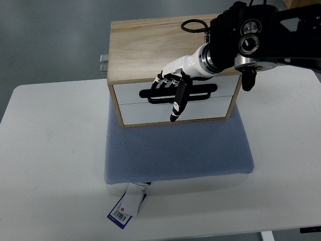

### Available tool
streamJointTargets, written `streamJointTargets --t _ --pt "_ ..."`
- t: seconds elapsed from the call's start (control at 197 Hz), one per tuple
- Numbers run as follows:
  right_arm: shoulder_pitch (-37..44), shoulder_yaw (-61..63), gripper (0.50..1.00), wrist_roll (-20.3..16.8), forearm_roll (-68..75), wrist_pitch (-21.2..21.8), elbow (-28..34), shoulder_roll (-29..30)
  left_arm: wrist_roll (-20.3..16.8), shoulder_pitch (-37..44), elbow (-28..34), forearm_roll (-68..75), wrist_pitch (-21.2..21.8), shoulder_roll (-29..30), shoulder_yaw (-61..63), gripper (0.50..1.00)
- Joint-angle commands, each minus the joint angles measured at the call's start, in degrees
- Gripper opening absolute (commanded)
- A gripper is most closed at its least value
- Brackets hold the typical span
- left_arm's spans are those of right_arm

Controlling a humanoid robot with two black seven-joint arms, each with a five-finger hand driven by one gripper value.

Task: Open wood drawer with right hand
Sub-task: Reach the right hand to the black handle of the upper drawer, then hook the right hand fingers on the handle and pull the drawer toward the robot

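The right hand (173,85) covers the middle of the drawer (175,95) handle, so whether its fingers (176,103) hook into the slot cannot be told. The arm is cut by the edge at 2 o'clock and hides the box's (150,45) far right corner. The tag's (125,208) print at 6 o'clock is too small to read.

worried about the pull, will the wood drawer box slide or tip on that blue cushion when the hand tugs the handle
Probably shifts some: the wood drawer box sits on a soft blue cushion, not bare table. It looks light and unfastened. The right hand is reaching over the black handle, and forward tipping seems possible.
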Motion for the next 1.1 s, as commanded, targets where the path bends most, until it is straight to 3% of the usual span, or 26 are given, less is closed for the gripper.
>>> streamJointTargets --t 0.0,0.422,0.686,1.092 --pt "-1.1 0.0 0.944 0.0 -0.9 0.0 -0.2 0.1 0.0 0.0 0.0 0.0 -0.1 0.0 0.0 1.000" --pt "-6.3 -0.5 0.944 0.0 -4.6 0.5 -2.0 -0.2 0.0 0.0 0.1 -0.1 0.0 0.0 0.0 1.000" --pt "-6.1 0.3 0.944 0.0 0.1 9.0 -0.7 -2.5 0.0 0.0 0.1 -0.1 0.0 0.0 0.0 1.000" --pt "-4.9 2.2 0.944 0.0 4.9 14.2 3.9 -4.5 0.0 0.0 0.4 -0.2 0.0 0.0 -0.2 1.000"
